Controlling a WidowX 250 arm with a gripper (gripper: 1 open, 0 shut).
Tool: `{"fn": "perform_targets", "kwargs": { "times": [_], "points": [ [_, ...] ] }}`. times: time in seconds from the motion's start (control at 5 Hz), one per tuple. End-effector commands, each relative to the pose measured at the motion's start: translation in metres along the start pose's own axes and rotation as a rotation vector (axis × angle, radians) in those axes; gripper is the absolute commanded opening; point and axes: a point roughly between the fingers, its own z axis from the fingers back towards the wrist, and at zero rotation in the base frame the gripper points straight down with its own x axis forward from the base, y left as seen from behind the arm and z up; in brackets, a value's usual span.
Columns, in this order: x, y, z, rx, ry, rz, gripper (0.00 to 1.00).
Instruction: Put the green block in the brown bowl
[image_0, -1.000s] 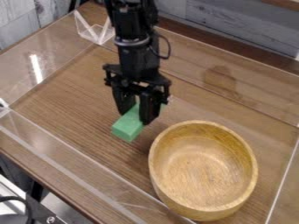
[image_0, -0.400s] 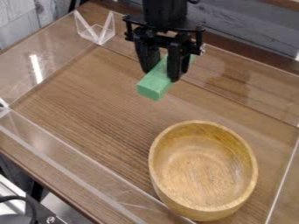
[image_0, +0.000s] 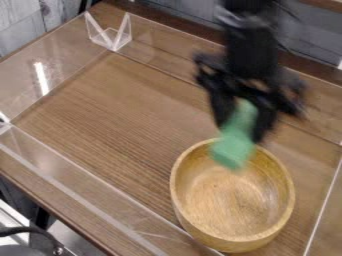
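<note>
The green block (image_0: 237, 139) hangs tilted in the air, its lower end over the far rim of the brown bowl (image_0: 201, 215). My gripper (image_0: 245, 115) comes down from above and is shut on the block's upper part, one black finger on each side. The arm is motion-blurred. The light-brown wooden bowl sits at the front right of the table and holds nothing.
Clear acrylic walls (image_0: 54, 70) ring the wooden tabletop (image_0: 107, 110). A small clear stand (image_0: 107, 30) sits at the back left. The table's front edge runs close to the bowl.
The gripper has lifted the green block off the table and carried it right and forward, from left of the bowl to above the bowl's far rim.
</note>
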Motion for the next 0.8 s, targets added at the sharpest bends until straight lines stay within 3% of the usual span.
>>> {"fn": "perform_targets", "kwargs": {
  "times": [0.0,0.6],
  "points": [
    [0.003,-0.030,-0.008,0.007,-0.067,-0.013,0.00],
    [-0.001,-0.018,-0.017,0.020,-0.081,0.041,0.00]
  ]
}}
